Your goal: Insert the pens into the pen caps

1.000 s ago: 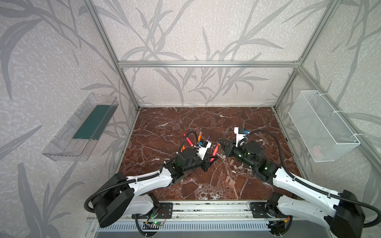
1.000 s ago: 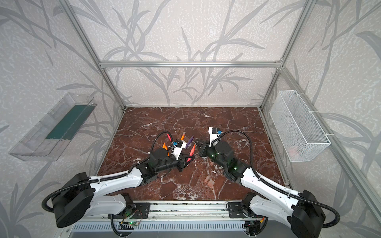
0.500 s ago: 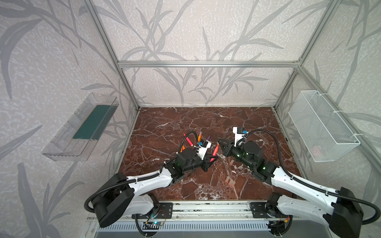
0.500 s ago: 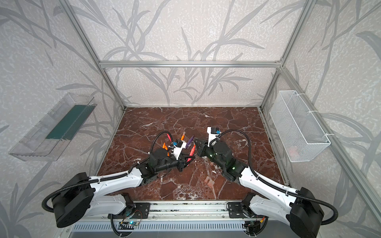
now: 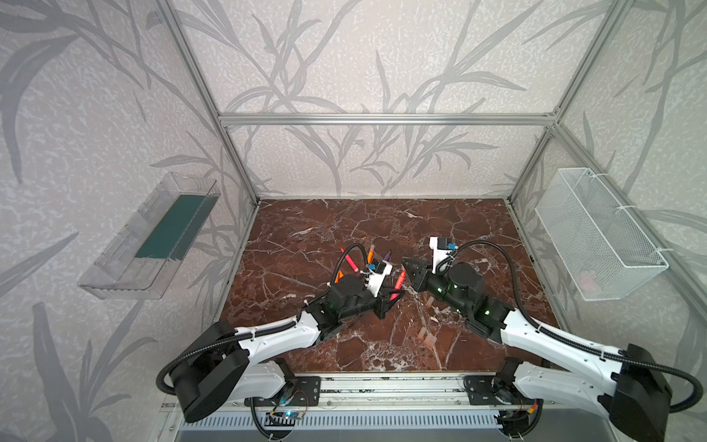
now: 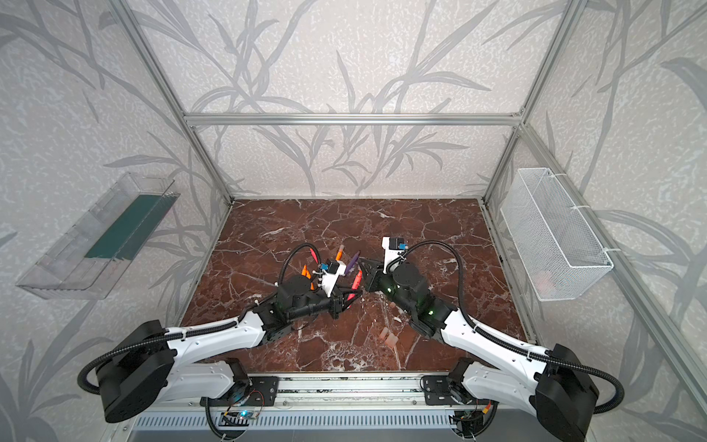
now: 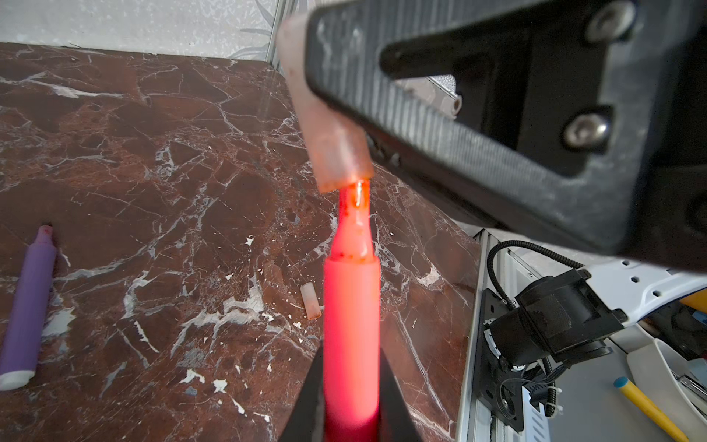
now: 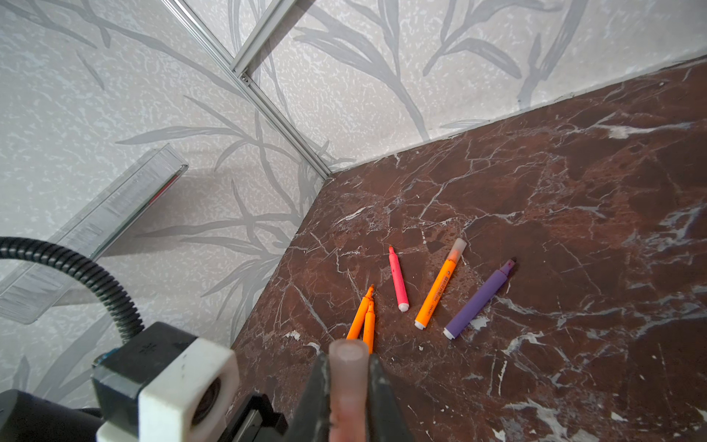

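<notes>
- The left gripper [image 7: 351, 363] is clenched on the barrel of a red-pink pen [image 7: 352, 306] and holds it off the marble tabletop [image 7: 153, 153], tip outward.
- The right gripper [image 8: 348, 361] pinches a pale pink translucent cap [image 8: 348, 390].
- Over the last second the right gripper has crept toward the held pen. In the left wrist view the cap's open mouth now touches the pen's tip.
- The insertion looks just begun. The cap appears angled off the pen's axis, so it likely needs straightening before the push.
- The held pen is bright, with a stepped neck and a glossy, ink-smeared nib.
- A loose cap [image 7: 310, 300] lies on the marble below the held pen.
- To the held pen's left lie a purple pen [image 8: 478, 298], a capped orange pen [image 8: 436, 294], a second red-pink pen [image 8: 398, 279] and two bare orange pens [image 8: 361, 317].
</notes>
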### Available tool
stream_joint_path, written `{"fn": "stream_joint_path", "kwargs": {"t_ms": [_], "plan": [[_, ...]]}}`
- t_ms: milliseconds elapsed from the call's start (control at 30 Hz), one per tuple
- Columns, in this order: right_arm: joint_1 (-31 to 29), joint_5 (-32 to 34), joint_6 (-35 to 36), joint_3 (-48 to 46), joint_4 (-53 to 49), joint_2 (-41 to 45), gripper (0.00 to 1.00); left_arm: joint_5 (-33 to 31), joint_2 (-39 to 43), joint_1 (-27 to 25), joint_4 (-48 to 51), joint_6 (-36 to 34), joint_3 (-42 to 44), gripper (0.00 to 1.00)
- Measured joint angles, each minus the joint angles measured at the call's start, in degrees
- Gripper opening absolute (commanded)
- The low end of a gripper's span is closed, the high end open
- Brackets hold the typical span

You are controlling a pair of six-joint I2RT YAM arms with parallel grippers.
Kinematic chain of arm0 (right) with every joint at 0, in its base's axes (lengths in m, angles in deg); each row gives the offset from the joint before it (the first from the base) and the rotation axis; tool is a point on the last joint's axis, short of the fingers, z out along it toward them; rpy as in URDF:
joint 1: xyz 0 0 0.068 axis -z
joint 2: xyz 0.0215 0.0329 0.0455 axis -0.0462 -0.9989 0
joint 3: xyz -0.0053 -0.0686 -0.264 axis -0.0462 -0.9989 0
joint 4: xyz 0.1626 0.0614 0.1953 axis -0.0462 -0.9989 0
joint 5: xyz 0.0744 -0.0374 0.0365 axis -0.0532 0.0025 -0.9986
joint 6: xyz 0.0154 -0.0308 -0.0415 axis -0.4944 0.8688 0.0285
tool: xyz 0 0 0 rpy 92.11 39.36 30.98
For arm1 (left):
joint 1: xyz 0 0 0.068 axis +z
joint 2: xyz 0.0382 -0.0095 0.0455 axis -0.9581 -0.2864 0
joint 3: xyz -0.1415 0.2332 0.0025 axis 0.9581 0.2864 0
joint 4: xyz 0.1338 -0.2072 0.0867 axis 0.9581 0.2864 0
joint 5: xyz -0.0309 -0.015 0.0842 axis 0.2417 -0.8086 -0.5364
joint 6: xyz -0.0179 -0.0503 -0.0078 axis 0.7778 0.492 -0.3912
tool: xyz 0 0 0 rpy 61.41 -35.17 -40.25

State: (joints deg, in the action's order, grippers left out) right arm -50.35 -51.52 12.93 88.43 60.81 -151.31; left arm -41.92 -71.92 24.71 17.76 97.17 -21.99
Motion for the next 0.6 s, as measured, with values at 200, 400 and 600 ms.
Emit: {"fn": "stream_joint_path", "kwargs": {"t_ms": [200, 400, 600], "plan": [[-1.0, 1.0, 0.1, -0.9, 1.6, 0.0, 0.00, -1.3, 0.0, 0.0, 0.0, 0.3, 0.0, 0.00], [-2.0, 2.6, 0.0, -3.1, 3.9, 0.1, 0.00, -1.9, -0.3, 0.1, 0.6, 1.9, 0.0, 0.00], [-3.1, 3.8, -0.2, -5.2, 7.3, 0.1, 0.00, 0.1, -0.3, 0.6, -0.7, 4.3, 0.6, 0.00]]}}
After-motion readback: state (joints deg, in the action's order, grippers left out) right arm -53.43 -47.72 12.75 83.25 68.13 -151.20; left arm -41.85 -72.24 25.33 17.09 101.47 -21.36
